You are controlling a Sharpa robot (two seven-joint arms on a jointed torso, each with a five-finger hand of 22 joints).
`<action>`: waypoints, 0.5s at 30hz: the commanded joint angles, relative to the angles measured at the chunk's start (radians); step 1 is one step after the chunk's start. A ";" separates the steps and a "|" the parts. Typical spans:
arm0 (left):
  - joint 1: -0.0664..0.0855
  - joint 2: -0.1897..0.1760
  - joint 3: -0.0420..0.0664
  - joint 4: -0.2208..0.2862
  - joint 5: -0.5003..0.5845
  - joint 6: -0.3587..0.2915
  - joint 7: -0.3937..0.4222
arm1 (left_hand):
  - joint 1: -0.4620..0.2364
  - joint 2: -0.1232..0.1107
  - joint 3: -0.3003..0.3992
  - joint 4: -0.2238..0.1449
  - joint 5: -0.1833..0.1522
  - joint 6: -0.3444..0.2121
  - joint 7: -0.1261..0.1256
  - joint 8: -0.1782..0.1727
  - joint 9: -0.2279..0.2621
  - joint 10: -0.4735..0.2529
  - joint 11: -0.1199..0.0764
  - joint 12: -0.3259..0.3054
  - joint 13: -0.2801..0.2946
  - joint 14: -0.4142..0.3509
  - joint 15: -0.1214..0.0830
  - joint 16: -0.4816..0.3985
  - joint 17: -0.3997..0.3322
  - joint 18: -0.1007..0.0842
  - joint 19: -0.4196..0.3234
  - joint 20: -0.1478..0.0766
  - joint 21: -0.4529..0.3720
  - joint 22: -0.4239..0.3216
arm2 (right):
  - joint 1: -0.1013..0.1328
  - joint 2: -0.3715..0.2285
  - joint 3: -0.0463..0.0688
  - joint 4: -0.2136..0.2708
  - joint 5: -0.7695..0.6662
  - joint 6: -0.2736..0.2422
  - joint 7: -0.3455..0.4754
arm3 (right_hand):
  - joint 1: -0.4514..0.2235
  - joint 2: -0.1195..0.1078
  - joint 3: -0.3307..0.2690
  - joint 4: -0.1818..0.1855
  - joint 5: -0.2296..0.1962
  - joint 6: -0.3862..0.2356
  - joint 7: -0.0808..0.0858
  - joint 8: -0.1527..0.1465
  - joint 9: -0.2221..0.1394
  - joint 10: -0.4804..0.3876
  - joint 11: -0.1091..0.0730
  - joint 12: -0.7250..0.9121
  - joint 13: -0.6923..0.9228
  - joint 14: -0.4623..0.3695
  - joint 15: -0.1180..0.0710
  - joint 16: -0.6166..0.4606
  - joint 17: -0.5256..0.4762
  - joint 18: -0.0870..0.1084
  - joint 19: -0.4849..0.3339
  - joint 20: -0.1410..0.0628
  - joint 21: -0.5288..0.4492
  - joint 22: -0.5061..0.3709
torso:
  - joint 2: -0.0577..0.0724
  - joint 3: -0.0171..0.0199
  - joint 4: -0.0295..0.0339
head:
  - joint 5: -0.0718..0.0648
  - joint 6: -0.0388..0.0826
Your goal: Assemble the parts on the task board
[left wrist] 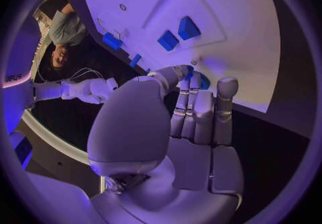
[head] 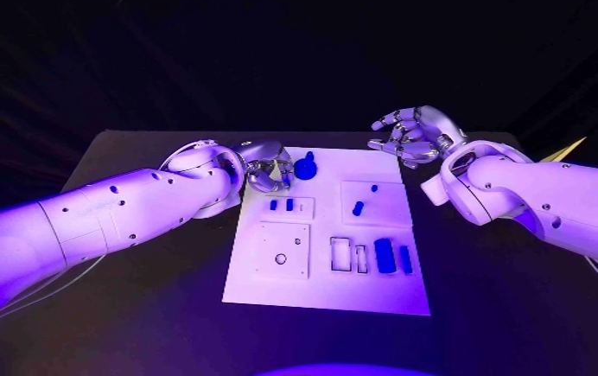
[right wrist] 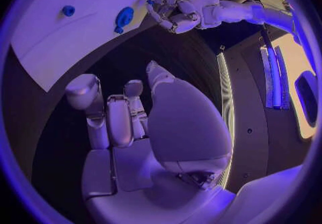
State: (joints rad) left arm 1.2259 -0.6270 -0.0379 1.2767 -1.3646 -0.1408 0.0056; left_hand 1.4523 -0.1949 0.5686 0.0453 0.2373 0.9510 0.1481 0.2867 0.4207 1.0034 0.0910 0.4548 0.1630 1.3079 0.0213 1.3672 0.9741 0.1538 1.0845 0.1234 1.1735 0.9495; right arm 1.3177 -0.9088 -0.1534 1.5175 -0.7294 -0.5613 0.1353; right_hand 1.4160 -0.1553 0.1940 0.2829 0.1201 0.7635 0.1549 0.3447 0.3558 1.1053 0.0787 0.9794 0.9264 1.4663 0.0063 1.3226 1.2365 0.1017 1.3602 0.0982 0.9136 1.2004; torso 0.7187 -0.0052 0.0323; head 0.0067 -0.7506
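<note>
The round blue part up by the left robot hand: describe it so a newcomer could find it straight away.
Start at the white rectangular task board in the middle of the black table, then go to its far edge. There, right beside the silver left robot hand, stands the round blue disc-shaped part. Its neighbours nearer the robot are small blocks and long bars; this is the one disc-shaped piece.

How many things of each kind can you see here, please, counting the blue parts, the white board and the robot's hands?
Blue parts: 8
White task board: 1
Silver hands, left hand and right hand: 2
Total: 11
</note>
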 commanded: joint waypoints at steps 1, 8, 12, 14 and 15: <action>0.001 -0.001 0.001 0.000 0.004 0.011 -0.001 | -0.015 0.012 0.032 -0.014 -0.006 0.015 0.004 -0.010 -0.004 0.039 -0.005 -0.007 0.002 0.005 -0.003 0.020 0.017 -0.009 0.012 0.002 0.016 0.019 | -0.001 0.000 0.000 0.001 -0.001 0.001 0.002 | -0.011 -0.001 0.042 0.003 0.014 0.012 0.005 0.022 0.008 -0.032 -0.005 -0.009 -0.005 0.008 -0.012 -0.012 -0.007 0.022 -0.009 -0.002 -0.022 -0.004 | 0.001 0.0001 -0.0003 | 0.000 -0.002; 0.000 -0.001 0.001 -0.008 0.007 0.017 -0.003 | -0.016 0.012 0.032 -0.014 -0.006 0.016 0.004 -0.011 -0.004 0.040 -0.005 -0.009 0.001 0.003 -0.003 0.019 0.014 -0.008 0.012 0.002 0.015 0.019 | -0.001 0.000 0.000 0.001 -0.001 0.001 0.002 | -0.011 -0.001 0.042 0.003 0.014 0.012 0.005 0.022 0.008 -0.032 -0.005 -0.009 -0.005 0.008 -0.012 -0.012 -0.007 0.022 -0.009 -0.002 -0.022 -0.004 | 0.001 0.0009 -0.0005 | 0.000 -0.004; 0.000 0.001 0.001 -0.014 0.008 0.020 -0.003 | -0.016 0.012 0.032 -0.014 -0.006 0.016 0.004 -0.011 -0.004 0.040 -0.005 -0.009 0.001 0.003 -0.003 0.019 0.014 -0.008 0.012 0.002 0.015 0.019 | -0.001 0.000 0.000 0.001 -0.001 0.001 0.002 | -0.011 -0.001 0.042 0.003 0.014 0.012 0.005 0.022 0.008 -0.032 -0.005 -0.009 -0.005 0.008 -0.012 -0.012 -0.007 0.022 -0.009 -0.002 -0.022 -0.004 | 0.001 0.0012 -0.0008 | 0.000 -0.005; 0.000 0.001 0.001 -0.015 0.008 0.021 -0.003 | -0.016 0.012 0.032 -0.014 -0.006 0.016 0.004 -0.011 -0.004 0.040 -0.005 -0.009 0.001 0.003 -0.003 0.019 0.014 -0.008 0.012 0.002 0.015 0.019 | -0.001 0.000 0.000 0.001 -0.001 0.001 0.002 | -0.011 -0.001 0.042 0.003 0.014 0.012 0.005 0.022 0.008 -0.032 -0.005 -0.009 -0.005 0.008 -0.012 -0.012 -0.007 0.022 -0.009 -0.002 -0.022 -0.004 | 0.000 0.0012 -0.0009 | 0.000 -0.005; 0.000 0.002 0.001 -0.016 0.008 0.023 -0.003 | -0.016 0.012 0.032 -0.014 -0.006 0.016 0.004 -0.011 -0.004 0.040 -0.005 -0.009 0.001 0.003 -0.003 0.019 0.014 -0.008 0.012 0.002 0.015 0.019 | -0.001 0.000 0.000 0.001 -0.001 0.001 0.002 | -0.011 -0.001 0.042 0.003 0.014 0.012 0.005 0.022 0.008 -0.032 -0.005 -0.009 -0.005 0.008 -0.012 -0.012 -0.007 0.022 -0.009 -0.002 -0.022 -0.004 | 0.001 0.0012 -0.0008 | 0.000 -0.006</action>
State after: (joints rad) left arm 1.2259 -0.6277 -0.0379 1.2600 -1.3578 -0.1216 0.0021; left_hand 1.4523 -0.1949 0.5686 0.0453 0.2373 0.9510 0.1481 0.2867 0.4207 1.0103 0.0910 0.4436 0.1629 1.3079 0.0213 1.3672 0.9740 0.1538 1.0846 0.1234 1.1735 0.9494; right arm 1.3175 -0.9087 -0.1534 1.5175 -0.7294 -0.5615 0.1351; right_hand 1.4160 -0.1553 0.1940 0.2829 0.1201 0.7635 0.1549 0.3447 0.3558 1.1052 0.0787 0.9794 0.9263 1.4662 0.0063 1.3225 1.2365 0.1017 1.3603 0.0982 0.9136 1.2004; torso 0.7192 -0.0040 0.0316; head 0.0064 -0.7555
